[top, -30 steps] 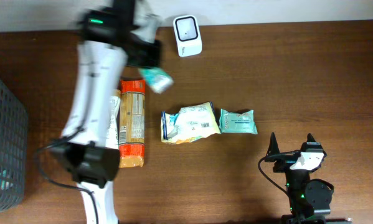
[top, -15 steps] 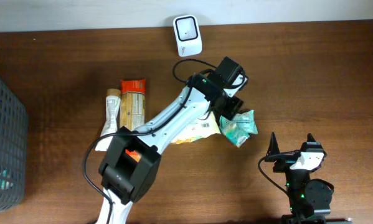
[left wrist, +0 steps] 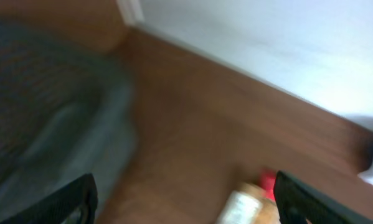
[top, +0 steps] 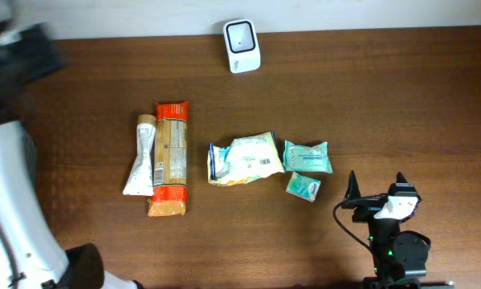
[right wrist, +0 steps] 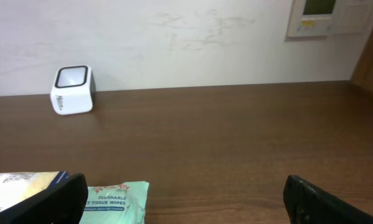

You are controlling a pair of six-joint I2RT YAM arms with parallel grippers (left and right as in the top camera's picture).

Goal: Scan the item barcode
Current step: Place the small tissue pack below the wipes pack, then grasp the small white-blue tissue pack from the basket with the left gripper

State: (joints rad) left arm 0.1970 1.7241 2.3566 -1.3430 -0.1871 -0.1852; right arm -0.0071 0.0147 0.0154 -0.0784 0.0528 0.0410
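Left wrist, blurred: brown table (left wrist: pixel 192 143), white wall (left wrist: pixel 267 37), perhaps a basket (left wrist: pixel 49 124).

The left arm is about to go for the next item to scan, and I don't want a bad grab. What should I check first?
1. Left gripper open and empty: ok.
2. Right gripper open, standing apart from the items: ok.
3. Scanner unobstructed: ok.
4. Barcode facing up on the snack bag: ok, one shows near its right end.
5. Small teal packet apart from the wipes pack: cannot tell, they lie very close.
6. Left wrist view sharp enough to aim: not ok, blurred.
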